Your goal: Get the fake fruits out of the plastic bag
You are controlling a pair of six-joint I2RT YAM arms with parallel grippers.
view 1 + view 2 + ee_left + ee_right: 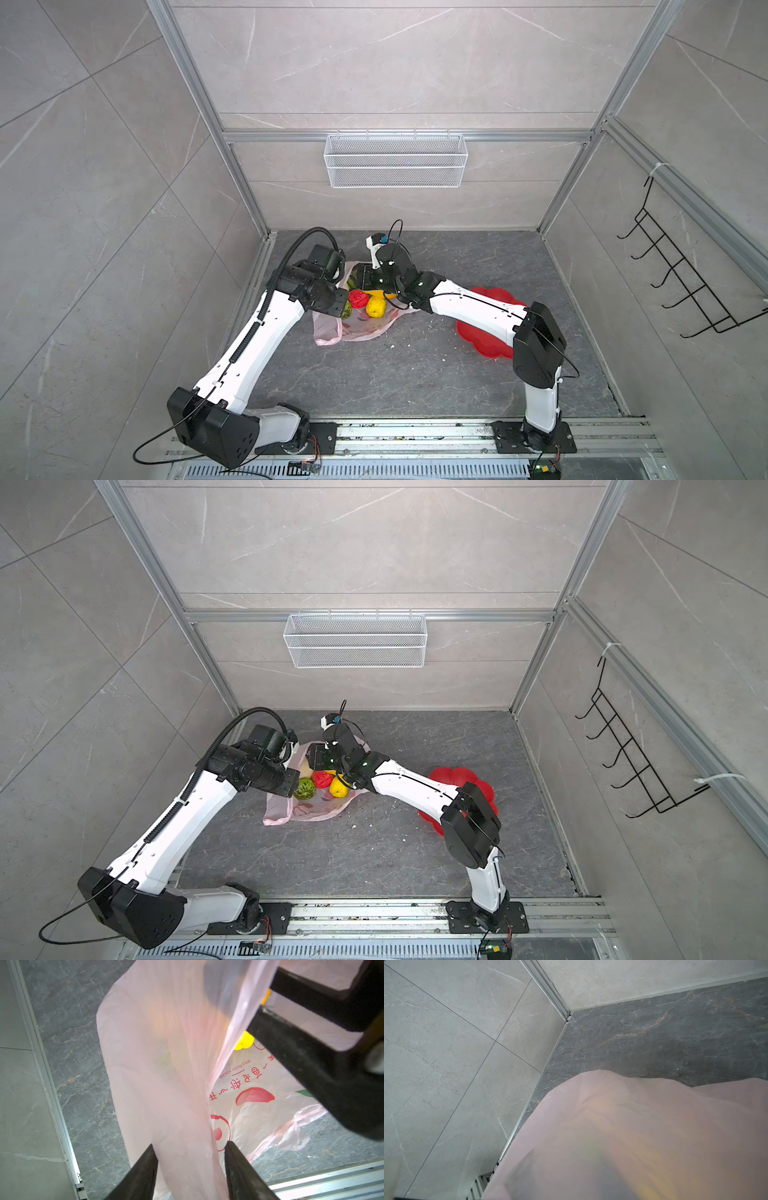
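Clerk: Tools?
Inspector: Left tool (189, 1145) stood spread astride thin pale-pink plastic bag (357, 328); right tool (360, 277), undeterminable.
Clerk: Fruits?
Inspector: Red toy fruit (358, 297), yellow toy lump (376, 306) and bumpy green toy ball (305, 788) lay in bag's mouth, on grey table (415, 374).

Plastic bag (309, 812) is pale pink, red-printed; fake fruits (338, 786) red, yellow, green.

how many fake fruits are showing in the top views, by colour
red: 1, the red fruit
green: 2, the bumpy ball and a long one behind the red fruit
yellow: 2, the lump and the banana, partly hidden behind it
total: at least 5 showing; more may be hidden in the plastic bag
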